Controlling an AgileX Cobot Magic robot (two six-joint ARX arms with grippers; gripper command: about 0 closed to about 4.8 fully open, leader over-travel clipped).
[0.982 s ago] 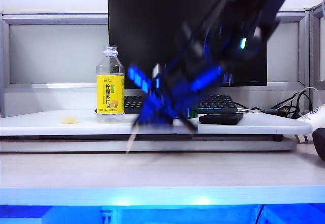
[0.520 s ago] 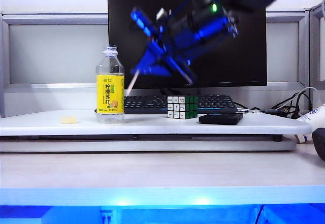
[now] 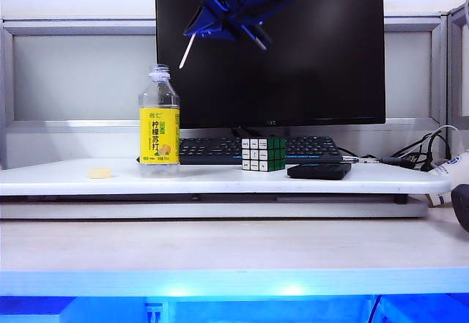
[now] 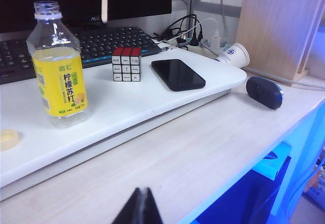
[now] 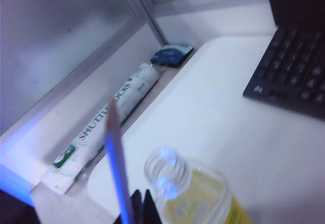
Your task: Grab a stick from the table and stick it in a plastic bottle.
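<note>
The plastic bottle (image 3: 159, 121) stands uncapped on the raised white shelf board of the table (image 3: 220, 250), left of the monitor. High above and a little right of it, my right gripper (image 3: 201, 26) is shut on the stick (image 3: 187, 50), which slants down-left with its lower tip just right of the bottle's mouth. In the right wrist view the stick (image 5: 116, 158) runs out from the right gripper (image 5: 141, 199) beside the bottle's open mouth (image 5: 165, 170), not inside it. My left gripper (image 4: 143, 203) is shut and empty, low over the front of the table, with the bottle (image 4: 58, 66) far from it.
On the shelf board stand a Rubik's cube (image 3: 264, 154), a black phone (image 3: 319, 171), a keyboard (image 3: 315, 147) and a small yellow cap (image 3: 100, 172). A monitor (image 3: 322, 59) is behind. A paper cup (image 4: 233, 55) and a dark mouse (image 4: 264, 92) lie at the right; a shuttlecock tube (image 5: 106, 127) lies by the wall.
My right gripper has lifted the stick from table level up past the bottle's height to the top of the exterior view. The left gripper has stayed still.
</note>
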